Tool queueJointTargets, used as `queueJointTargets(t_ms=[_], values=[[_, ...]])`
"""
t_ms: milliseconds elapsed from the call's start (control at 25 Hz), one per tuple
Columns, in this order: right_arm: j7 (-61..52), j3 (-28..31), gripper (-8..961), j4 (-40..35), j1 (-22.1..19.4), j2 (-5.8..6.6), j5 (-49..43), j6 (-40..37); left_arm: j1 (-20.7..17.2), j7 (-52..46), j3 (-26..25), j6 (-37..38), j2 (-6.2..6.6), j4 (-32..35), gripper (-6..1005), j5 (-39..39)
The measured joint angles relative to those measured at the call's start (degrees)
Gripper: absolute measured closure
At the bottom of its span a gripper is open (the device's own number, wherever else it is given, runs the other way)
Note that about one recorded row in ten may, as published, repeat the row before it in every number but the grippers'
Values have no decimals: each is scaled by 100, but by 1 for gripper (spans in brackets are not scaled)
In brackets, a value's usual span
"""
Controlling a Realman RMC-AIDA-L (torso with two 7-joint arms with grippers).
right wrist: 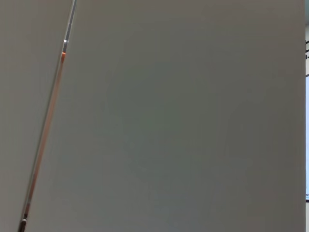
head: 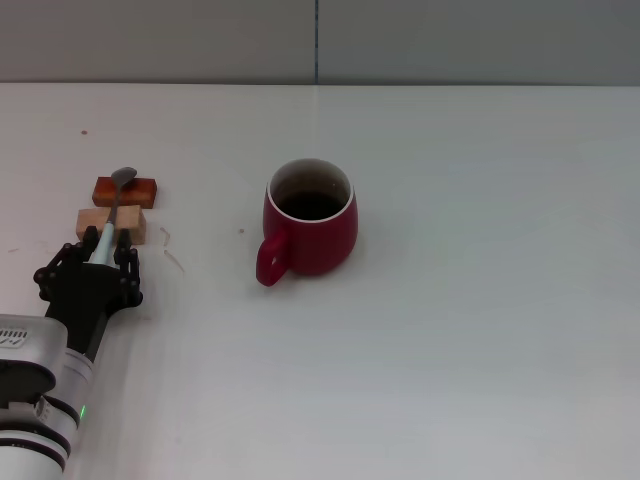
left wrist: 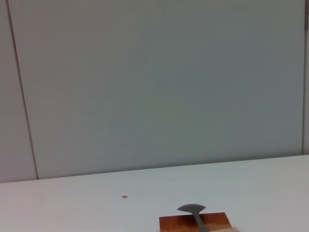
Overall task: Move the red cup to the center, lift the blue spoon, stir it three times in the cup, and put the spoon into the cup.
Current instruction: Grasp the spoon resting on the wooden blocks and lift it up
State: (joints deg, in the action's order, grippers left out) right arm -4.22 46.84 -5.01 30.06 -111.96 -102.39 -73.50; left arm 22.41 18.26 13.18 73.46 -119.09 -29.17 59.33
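The left gripper [head: 103,250] is closing on the spoon [head: 113,205] lying across two blocks [head: 118,205], cup [head: 312,228] well right on the white table [head: 480,300].

light: even, bright overhead | shadows: soft, faint beside red cup [head: 311,217] | glare: none | focus: sharp

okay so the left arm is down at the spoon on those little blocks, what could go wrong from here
The blue spoon lies across two small wooden blocks, with the left gripper at its handle end. A poor grip could tip the spoon off or drag the blocks along. Carrying it right, the spoon might clip the red cup at its rim and nudge it.
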Motion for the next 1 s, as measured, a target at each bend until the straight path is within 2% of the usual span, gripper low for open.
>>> queueJointTargets(t_ms=[80,280,1000], values=[[0,0,337,0,0,0,0,1,0,46,0,-4,0,-1,641,0],[0,0,337,0,-6,0,0,-4,6,79,0,-19,0,-9,744,0],[1,0,337,0,-28,0,0,-19,-6,150,-77,11,0,-43,790,0]])
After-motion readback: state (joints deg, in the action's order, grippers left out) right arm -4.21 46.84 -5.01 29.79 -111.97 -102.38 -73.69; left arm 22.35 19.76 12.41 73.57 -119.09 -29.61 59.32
